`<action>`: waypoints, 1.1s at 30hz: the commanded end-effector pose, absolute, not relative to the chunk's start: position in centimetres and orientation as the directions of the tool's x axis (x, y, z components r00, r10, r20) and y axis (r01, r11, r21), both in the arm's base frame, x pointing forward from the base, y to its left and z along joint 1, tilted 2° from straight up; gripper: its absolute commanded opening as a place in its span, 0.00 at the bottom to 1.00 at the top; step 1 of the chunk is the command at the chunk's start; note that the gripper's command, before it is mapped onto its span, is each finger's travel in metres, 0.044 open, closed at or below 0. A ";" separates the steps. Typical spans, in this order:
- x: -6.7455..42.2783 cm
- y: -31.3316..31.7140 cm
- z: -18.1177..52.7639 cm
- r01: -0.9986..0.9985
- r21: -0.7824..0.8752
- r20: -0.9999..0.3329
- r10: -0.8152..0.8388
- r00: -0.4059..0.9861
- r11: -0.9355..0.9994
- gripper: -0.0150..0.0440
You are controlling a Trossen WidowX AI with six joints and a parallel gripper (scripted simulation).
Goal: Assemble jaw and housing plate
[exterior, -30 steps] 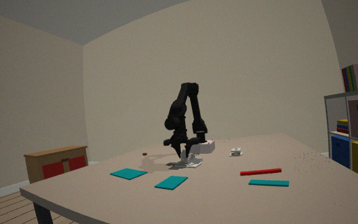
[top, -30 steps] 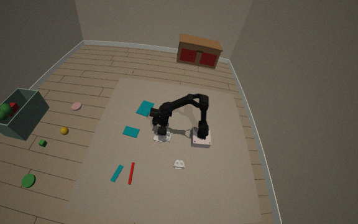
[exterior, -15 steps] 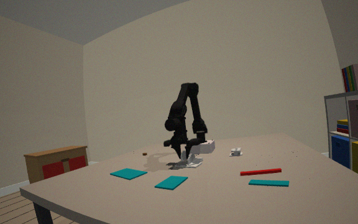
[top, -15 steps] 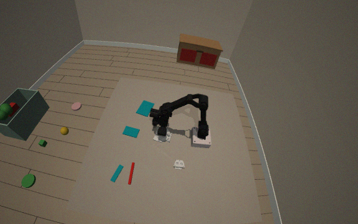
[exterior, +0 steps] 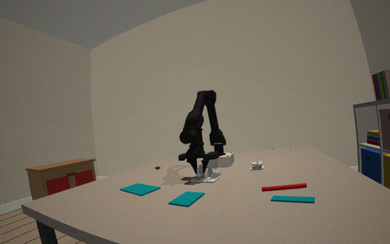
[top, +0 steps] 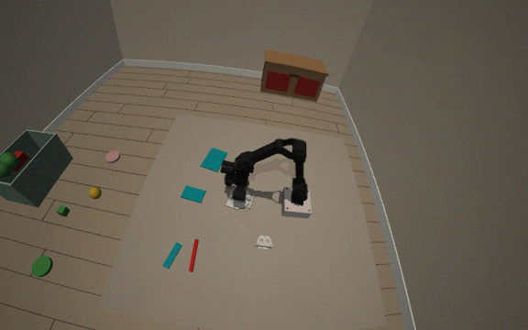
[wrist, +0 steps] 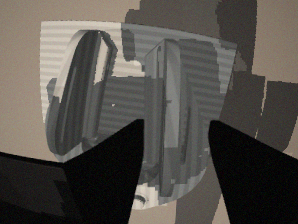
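A pale base plate point(top: 233, 204) point(exterior: 212, 180) point(wrist: 49, 55) lies on the table. One grey-white jaw point(wrist: 75, 95) stands over its left part in the wrist view. My gripper point(top: 239, 199) point(exterior: 200, 172) point(wrist: 177, 128) points down, low over the base plate, and is shut on the other jaw point(wrist: 172, 95), which stands to the right of the first with a gap between their long bodies. The fingers hide the lower ends of both jaws, so pin seating and tooth mesh cannot be told. The small white housing plate point(top: 264, 246) point(exterior: 257, 163) lies apart on the table.
The arm's pale mounting box point(top: 297, 209) point(exterior: 227, 160) stands beside the base plate. Teal tiles point(top: 214, 159) point(top: 193, 194) point(exterior: 140, 189) point(exterior: 187, 198), a teal strip point(top: 172, 256) point(exterior: 292, 199) and a red bar point(top: 193, 255) point(exterior: 284, 187) lie flat on the table.
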State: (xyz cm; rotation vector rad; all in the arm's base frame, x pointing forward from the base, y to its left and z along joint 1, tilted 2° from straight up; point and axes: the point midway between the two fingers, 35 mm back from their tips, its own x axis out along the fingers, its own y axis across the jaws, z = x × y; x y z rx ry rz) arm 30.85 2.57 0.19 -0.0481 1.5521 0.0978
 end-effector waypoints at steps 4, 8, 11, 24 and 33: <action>30.8 2.6 0.1 -0.095 0.034 -0.999 0.035 0.015 0.995 0.48; 30.8 2.6 -0.1 -0.097 0.034 -0.999 0.035 0.015 0.995 0.48; 30.8 2.6 -0.2 -0.099 0.034 -0.999 0.035 0.015 0.995 0.48; 30.8 2.6 -0.5 -0.104 0.034 -0.999 0.035 0.015 0.994 0.48; 30.8 2.6 -0.8 -0.105 0.034 -0.999 0.035 0.015 0.994 0.48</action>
